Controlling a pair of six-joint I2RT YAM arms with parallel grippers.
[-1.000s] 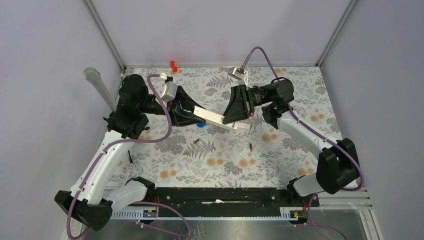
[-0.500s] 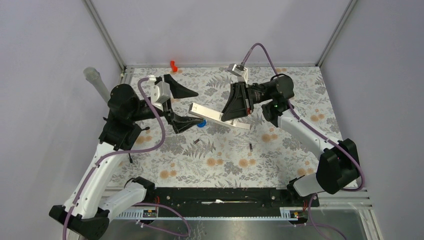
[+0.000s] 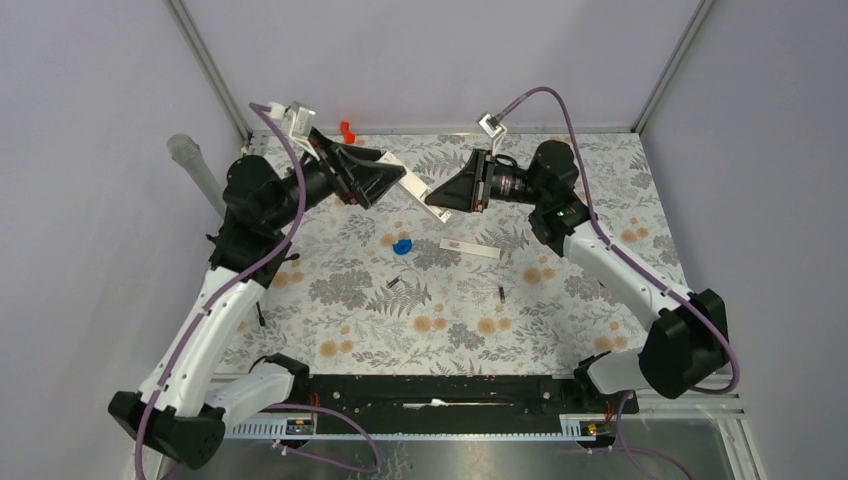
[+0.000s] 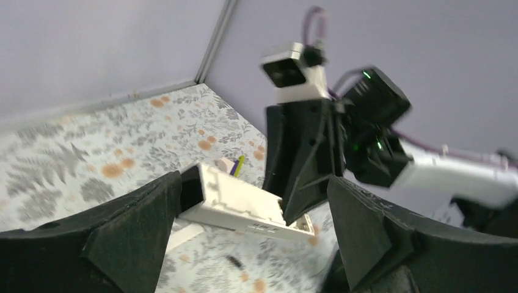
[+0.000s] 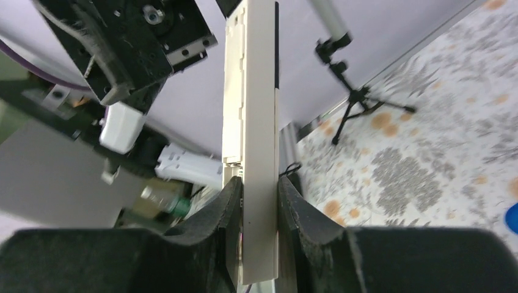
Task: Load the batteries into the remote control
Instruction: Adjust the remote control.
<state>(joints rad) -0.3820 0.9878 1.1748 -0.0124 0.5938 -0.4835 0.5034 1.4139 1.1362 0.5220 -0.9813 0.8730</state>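
The right gripper [image 5: 257, 186] is clamped on one end of the white remote control [image 3: 415, 188], holding it in the air over the far middle of the table [image 3: 450, 330]. The left gripper [image 4: 253, 183] stands wide open around the other end. Two batteries [image 3: 394, 283] lie apart near the table's middle.

From my feed I see a blue blob [image 3: 402, 246] lying on the floral table cover [image 3: 600, 200]. A flat white cover strip [image 3: 469, 249] lies near it, to its right. A small red piece [image 3: 347, 130] sits at the far edge. A grey tube [image 3: 190, 163] stands on the table's left edge.
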